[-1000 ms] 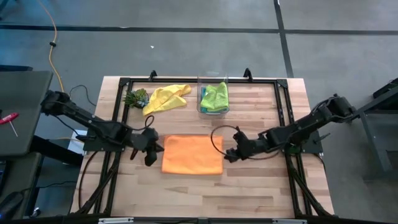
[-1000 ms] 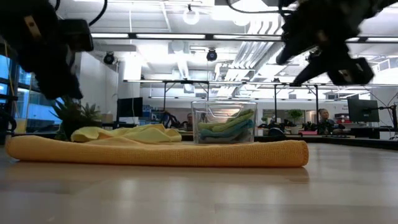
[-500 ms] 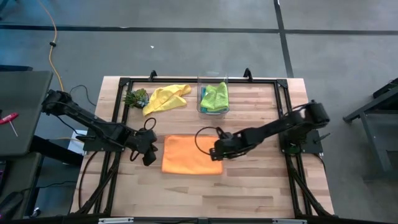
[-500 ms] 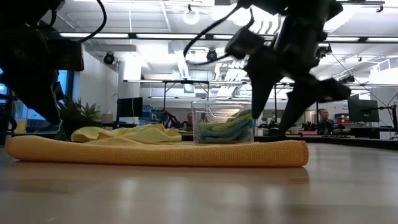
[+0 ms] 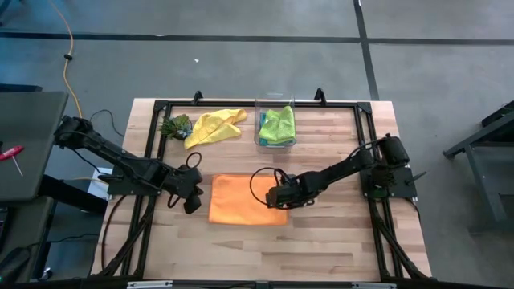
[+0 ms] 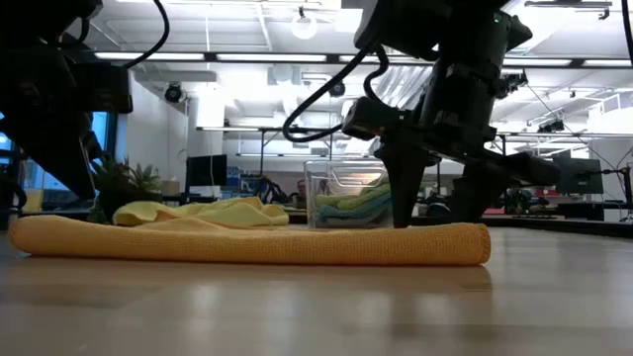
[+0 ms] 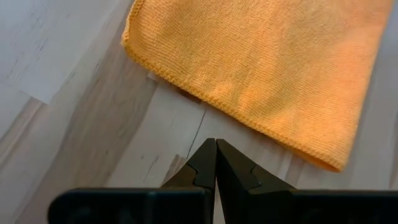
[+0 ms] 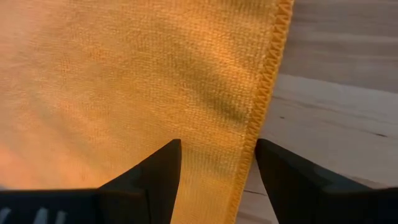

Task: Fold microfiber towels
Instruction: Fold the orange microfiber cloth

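From the high view, one flat orange microfiber towel (image 5: 248,200) is seen spread on the pale wooden worktop (image 5: 337,241) between the two arms. The right end effector (image 5: 277,196) is set over the towel's right edge, which suggests that this hem is to be pinched and carried across for a fold. The left end effector (image 5: 193,201) is parked just off the towel's opposite edge, apart from the cloth. Well beyond both, a crumpled yellow microfiber towel (image 5: 214,126) lies beside a small green leafy clump (image 5: 175,126), and a clear plastic box (image 5: 275,128) holds a lime green towel (image 5: 278,123) with a teal one barely showing under it (four towels can be counted here; a grey one cannot be made out).

In the low view, the orange towel (image 6: 247,241) is shown as a low, double-layered pad, so one fold is judged already made. The right end effector (image 6: 432,213) is planted at its right end, fingers spread moderately wide and nothing between them yet.

In the left wrist view, the left end effector (image 7: 216,163) is shown fully closed on nothing, the towel's corner (image 7: 134,37) lying just ahead.

In the right wrist view, the stitched hem (image 8: 267,81) runs between the parted fingers (image 8: 155,177), one over cloth, the other over bare wood.
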Controlling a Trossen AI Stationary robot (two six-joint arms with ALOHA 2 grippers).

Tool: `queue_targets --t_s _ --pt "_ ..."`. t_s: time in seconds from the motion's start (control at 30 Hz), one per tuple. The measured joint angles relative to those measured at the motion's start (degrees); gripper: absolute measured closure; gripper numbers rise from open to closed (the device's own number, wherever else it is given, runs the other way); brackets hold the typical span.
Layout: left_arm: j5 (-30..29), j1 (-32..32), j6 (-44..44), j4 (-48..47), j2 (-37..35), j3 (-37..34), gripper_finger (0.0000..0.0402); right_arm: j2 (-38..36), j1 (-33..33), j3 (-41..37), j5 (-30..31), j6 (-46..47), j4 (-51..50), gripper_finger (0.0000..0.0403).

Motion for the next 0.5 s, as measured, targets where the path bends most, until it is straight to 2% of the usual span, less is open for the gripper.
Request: queue_targets --t_s 0.2,0.37,0.5 --pt "-0.6 0.0 1.2 0.0 0.0 0.0 0.0402 0.9 0.1 -0.1 1.7 -0.4 1.6 0.0217" --pt "-0.9 0.0 0.3 0.1 0.0 0.0 0.0402 2.8 0.1 0.1 2.0 -0.7 0.3 0.0263" --pt "-1.0 0.0 0.1 0.2 0.0 0.0 0.0402 3.1 0.1 0.1 3.0 -2.4 -1.6 0.0316"
